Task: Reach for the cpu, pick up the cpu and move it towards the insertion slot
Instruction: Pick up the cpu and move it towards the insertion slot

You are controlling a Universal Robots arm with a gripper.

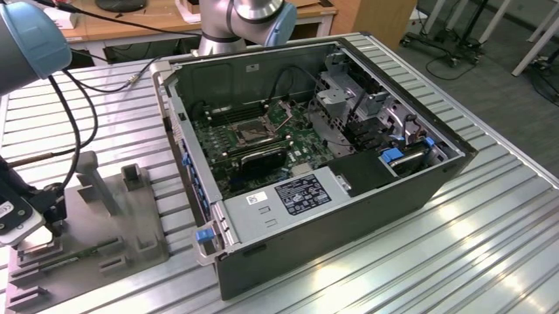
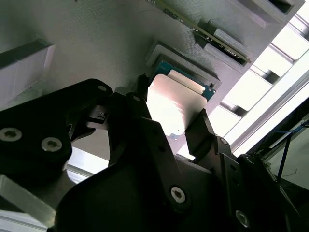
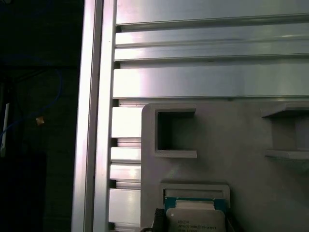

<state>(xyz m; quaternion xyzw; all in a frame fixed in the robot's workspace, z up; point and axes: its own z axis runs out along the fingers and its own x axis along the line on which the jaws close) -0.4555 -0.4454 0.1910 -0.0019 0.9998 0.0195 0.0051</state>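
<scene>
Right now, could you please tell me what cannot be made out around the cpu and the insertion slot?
1. The cpu: in the first wrist view the picture's edge cuts off part of it.
2. Second wrist view: the gripper covers the cpu's near side, so whether it has hold cannot be told.
3. Exterior view: the insertion slot is too small to show its contacts.

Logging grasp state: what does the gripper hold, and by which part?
Cannot tell. The gripper sits around the cpu, at two opposite edges, with the cpu lying in the tray's recess.
</scene>
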